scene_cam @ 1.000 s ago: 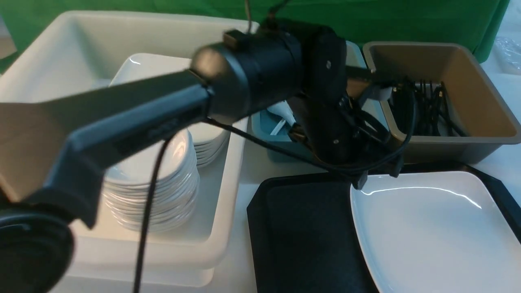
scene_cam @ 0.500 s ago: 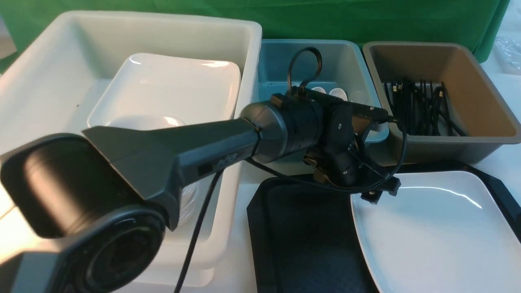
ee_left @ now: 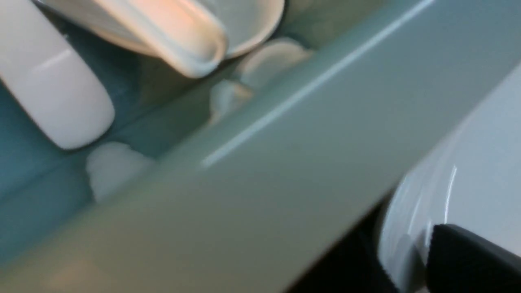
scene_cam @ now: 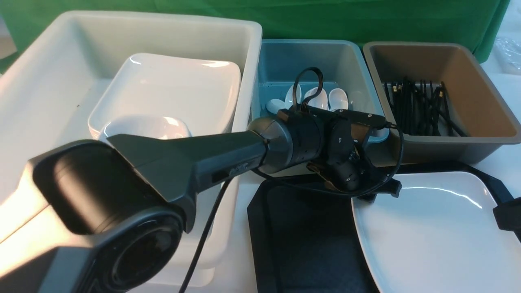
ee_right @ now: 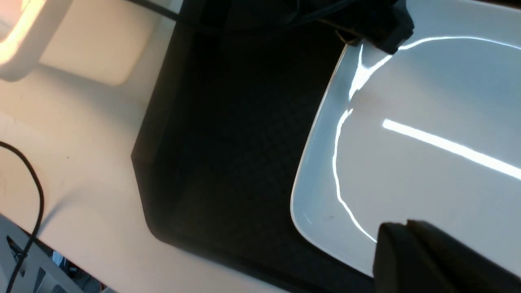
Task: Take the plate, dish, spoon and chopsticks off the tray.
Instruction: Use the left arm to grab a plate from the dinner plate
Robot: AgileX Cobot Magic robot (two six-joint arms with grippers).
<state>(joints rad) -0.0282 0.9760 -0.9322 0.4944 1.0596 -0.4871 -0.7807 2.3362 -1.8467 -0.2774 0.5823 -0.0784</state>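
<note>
While the left end effector (scene_cam: 379, 193) is hanging low over the far left corner of the plate (scene_cam: 431, 236), its black fingertips (scene_cam: 391, 188) are sitting right at the plate's raised rim. From where I am standing I cannot tell how far apart they are or whether they are touching the china. Nothing is showing in their grip. Its wrist camera is catching only one dark finger (ee_left: 468, 260) against the white rim, with the wall of the blue bin (scene_cam: 309, 57) running close by. Behind it, the left arm (scene_cam: 195, 162) is reaching across from the near left, passing in front of the white bin (scene_cam: 122, 32).

The right end effector (scene_cam: 506, 213) is just poking in at the right edge, over the plate's right side. I cannot tell whether that one is open or closed either.

The plate is lying flat on the right part of the black tray (scene_cam: 305, 236), while the tray's left part is showing its textured surface. The tray is resting on the pale bench (scene_cam: 502, 156), just in front of the bins. White spoons (scene_cam: 325, 97) are lying in the blue bin, and black chopsticks (scene_cam: 415, 106) are lying in the brown bin (scene_cam: 468, 73) beside it. The big white bin on the left is holding another large white plate (scene_cam: 171, 89) and a stack of small dishes (scene_cam: 144, 124).
</note>
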